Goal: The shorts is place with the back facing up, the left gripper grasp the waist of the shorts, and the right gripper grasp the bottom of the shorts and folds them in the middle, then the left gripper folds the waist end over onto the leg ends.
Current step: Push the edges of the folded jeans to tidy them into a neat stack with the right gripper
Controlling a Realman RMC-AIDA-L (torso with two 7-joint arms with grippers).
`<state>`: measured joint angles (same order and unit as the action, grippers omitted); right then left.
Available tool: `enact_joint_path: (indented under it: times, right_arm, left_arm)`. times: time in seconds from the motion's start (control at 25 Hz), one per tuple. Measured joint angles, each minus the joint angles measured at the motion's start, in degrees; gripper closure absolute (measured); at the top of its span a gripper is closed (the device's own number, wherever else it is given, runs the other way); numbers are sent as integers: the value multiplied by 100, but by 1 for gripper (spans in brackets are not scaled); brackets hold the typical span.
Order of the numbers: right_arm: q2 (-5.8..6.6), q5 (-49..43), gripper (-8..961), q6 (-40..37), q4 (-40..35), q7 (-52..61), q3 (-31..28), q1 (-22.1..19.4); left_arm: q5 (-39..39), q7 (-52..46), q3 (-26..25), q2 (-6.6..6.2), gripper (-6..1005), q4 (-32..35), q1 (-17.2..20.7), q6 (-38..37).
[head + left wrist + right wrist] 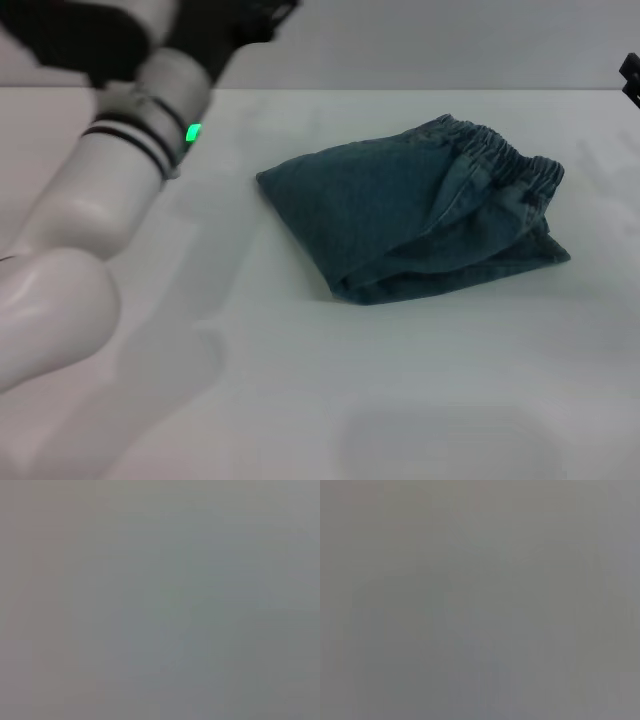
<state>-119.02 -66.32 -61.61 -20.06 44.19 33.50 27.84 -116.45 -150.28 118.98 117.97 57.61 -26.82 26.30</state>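
Observation:
The blue denim shorts [390, 215] lie folded into a compact bundle right of the table's middle in the head view. The gathered elastic waist [510, 160] is on top at the bundle's far right side. The leg ends are hidden under the top layer. My left gripper [245, 20] is a dark blurred shape at the top edge, raised well away to the left of the shorts, on its silver-white arm [120, 170] with a green light. Only a black sliver of my right gripper [631, 78] shows at the right edge, clear of the shorts. Both wrist views show plain grey.
The white table [400, 380] spreads around the shorts, with its far edge running along the top of the head view. My left arm covers the table's left side.

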Motion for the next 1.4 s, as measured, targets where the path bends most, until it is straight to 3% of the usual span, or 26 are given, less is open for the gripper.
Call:
enact_joint_path:
  times: [0.16, 0.28, 0.56, 0.72, 0.88, 1.04, 1.12, 1.28, 1.4]
  right_arm:
    - [4, 817, 302, -1003, 618, -1432, -62, -98]
    - [5, 1252, 302, -1556, 938, -2217, -66, -129]
    - [-3, 2128, 301, -1994, 1218, -2356, -124, -174]
    - [1, 2437, 302, -2050, 1252, -2361, -125, -241]
    - [6, 2459, 302, -2060, 1258, -2363, -122, -277]
    - [5, 2465, 302, -2068, 1266, -2365, -118, -279]
    - [4, 2467, 302, -2065, 1277, -2365, -120, -276]
    - [2, 2470, 301, -2044, 1296, -2365, -124, -266]
    - [2, 2472, 301, -2034, 1332, -2367, -125, -262]
  left_arm:
    - [-331, -1217, -117, -6, 144, -673, -18, 562]
    - [-549, -1475, 82, 3, 149, -968, 42, 1430]
    - [-788, -1477, 832, 40, 162, -1726, 87, 3656]
    - [-783, -1478, 1003, 29, 169, -2018, 61, 4034]
    - [-796, -1471, 642, -35, 176, -1677, 121, 2984]
    - [-1177, -1458, -569, -73, 183, -1142, 55, 504]
    - [-1313, -1443, -885, -50, 186, -1190, -68, -250]
    - [-1388, -1450, -1050, -70, 193, -1153, -180, -892]
    - [-1395, -1430, -1486, -165, 199, -927, -395, -2156]
